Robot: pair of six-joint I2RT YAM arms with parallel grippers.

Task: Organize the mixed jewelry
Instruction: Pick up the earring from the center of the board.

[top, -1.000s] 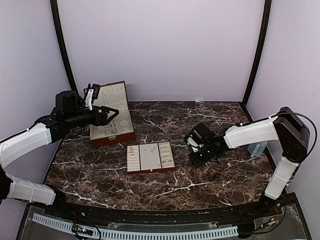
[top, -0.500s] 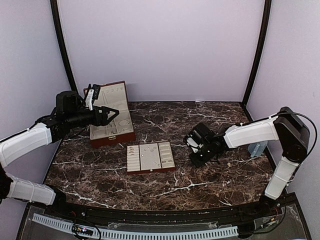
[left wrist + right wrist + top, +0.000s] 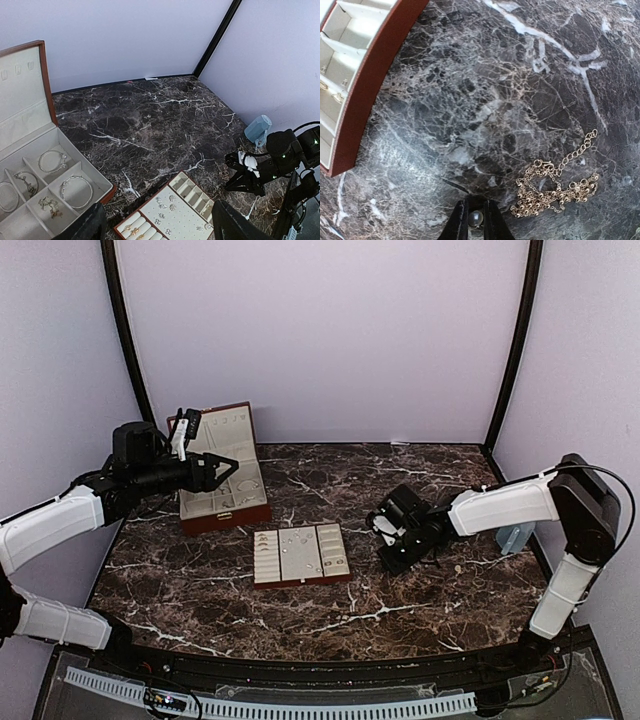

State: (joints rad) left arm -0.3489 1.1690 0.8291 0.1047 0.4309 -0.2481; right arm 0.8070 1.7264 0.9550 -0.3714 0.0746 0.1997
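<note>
Marble table (image 3: pixel 330 605) carries the open box (image 3: pixel 226 521) at far left and the slotted tray (image 3: pixel 302 581) mid-table, holding pieces of the mixed jewelry (image 3: pixel 161 203). Splayed wide, the left gripper (image 3: pixel 228 471) hangs over the box, while the right gripper (image 3: pixel 475 226) is nearer the tray, low over the marble. A gold chain (image 3: pixel 551 189) lies just right of its tips, trailing up-right. Those fingers are clenched on a small pale bead (image 3: pixel 475 218), with the tray up-left of them.

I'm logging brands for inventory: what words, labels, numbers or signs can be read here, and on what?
None readable in any view.
The reddish-brown box, slotted tray, marble table, gold chain and pale blue object: no lettering visible.
The pale bead in the right gripper: too small to tell.
</note>
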